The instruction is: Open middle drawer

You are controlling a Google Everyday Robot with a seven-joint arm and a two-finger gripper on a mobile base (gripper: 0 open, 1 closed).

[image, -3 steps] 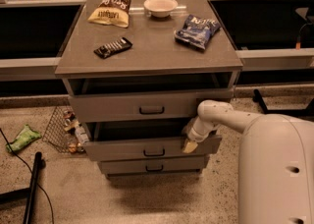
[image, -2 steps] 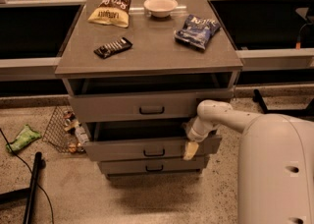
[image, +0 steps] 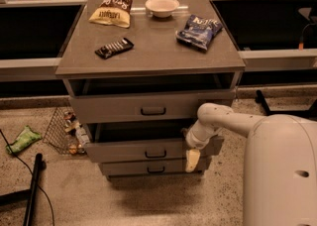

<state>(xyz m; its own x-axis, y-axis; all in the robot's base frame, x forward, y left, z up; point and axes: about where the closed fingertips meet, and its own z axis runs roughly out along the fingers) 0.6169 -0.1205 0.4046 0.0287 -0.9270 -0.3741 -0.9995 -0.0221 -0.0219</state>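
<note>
The grey cabinet (image: 148, 46) has three stacked drawers. The middle drawer (image: 124, 151) with its small dark bar handle (image: 155, 153) stands pulled out a little, with a dark gap above its front. My gripper (image: 192, 159) hangs at the right end of that drawer's front, its pale tip pointing down past the drawer's lower edge. The white arm (image: 223, 118) reaches in from the right. The tall top drawer (image: 109, 108) also stands partly out. The short bottom drawer (image: 124, 169) sits below.
On the cabinet top lie a yellow snack bag (image: 113, 7), a white bowl (image: 162, 6), a blue chip bag (image: 199, 30) and a dark bar (image: 114, 48). A wire basket of litter (image: 64, 131) and a green wrapper (image: 22, 138) lie on the floor at left.
My gripper's tip has moved slightly along the right end of the middle drawer. The drawers have not visibly moved.
</note>
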